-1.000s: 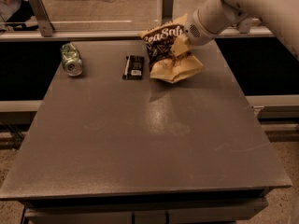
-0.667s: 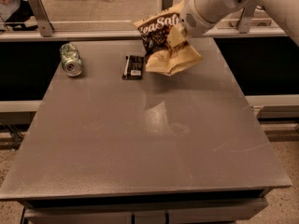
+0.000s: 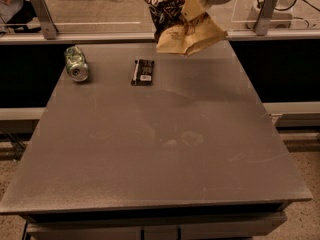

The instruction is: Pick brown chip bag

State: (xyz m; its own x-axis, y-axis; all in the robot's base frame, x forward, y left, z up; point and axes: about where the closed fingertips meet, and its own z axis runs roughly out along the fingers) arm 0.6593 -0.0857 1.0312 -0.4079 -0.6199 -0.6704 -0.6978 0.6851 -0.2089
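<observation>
The brown chip bag [image 3: 180,21] hangs in the air at the top of the camera view, well above the far edge of the grey table [image 3: 160,149]. Its dark upper part shows white lettering and its tan lower part is crumpled. My gripper [image 3: 196,5] is shut on the bag's right side, with one tan finger [image 3: 192,4] lying across the bag. The white arm runs off the top edge of the view.
A green drink can [image 3: 76,64] lies on its side at the table's far left. A small flat black packet [image 3: 143,71] lies to its right. Behind the table runs a rail with metal brackets [image 3: 44,16].
The gripper has lifted the chip bag up and a little to the left, from just above the table to well above it. The can and the packet have not moved.
</observation>
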